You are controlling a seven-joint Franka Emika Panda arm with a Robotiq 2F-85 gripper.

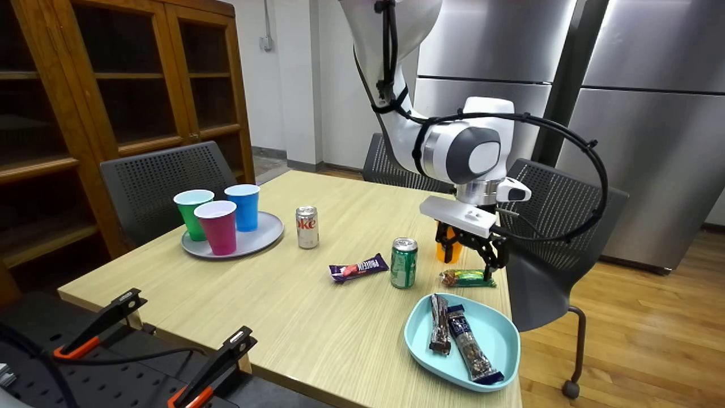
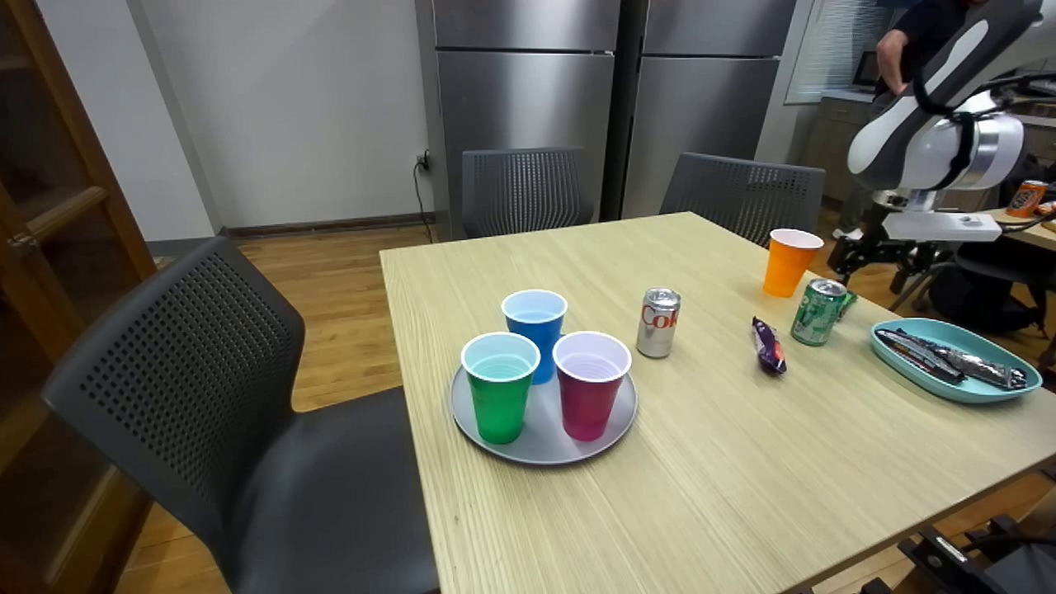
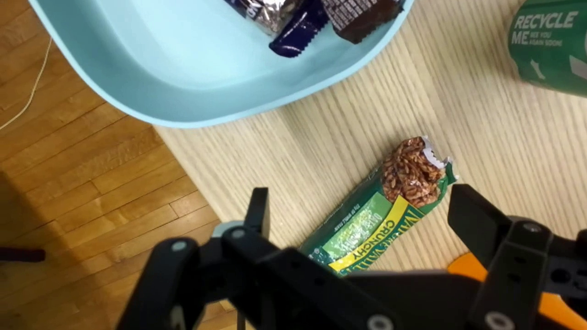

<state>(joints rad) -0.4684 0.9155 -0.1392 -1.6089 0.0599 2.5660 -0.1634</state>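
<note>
- A green-wrapped granola bar (image 3: 378, 215) lies on the table (image 1: 317, 317) near its edge, the lower end masked in the wrist view by the black linkage of the gripper (image 3: 360, 206); whether the brown clusters at its upper end are bare or printed is hard to tell.
- In an exterior view, a green can (image 2: 818, 312) screens all but a scrap of the bar.
- The wrist view crops that can at the right and a turquoise tray (image 3: 183, 101) at the top, cutting off the two wrapped bars (image 1: 471, 345) inside.
- An orange cup (image 2: 789, 266), whole in an exterior view, is partly blocked by the gripper in the wrist view.
- A person (image 2: 928, 29) stands cropped at upper right, head out of frame.
- The arm (image 1: 481, 156), cut off by the frame in both exterior views, slants down and bends at the wrist, gripper pointing toward the tabletop.
- Its fingers (image 3: 474, 217) are spread wide, one to either side of the granola bar as the wrist view shows it; contact with the wrapper cannot be made out.
</note>
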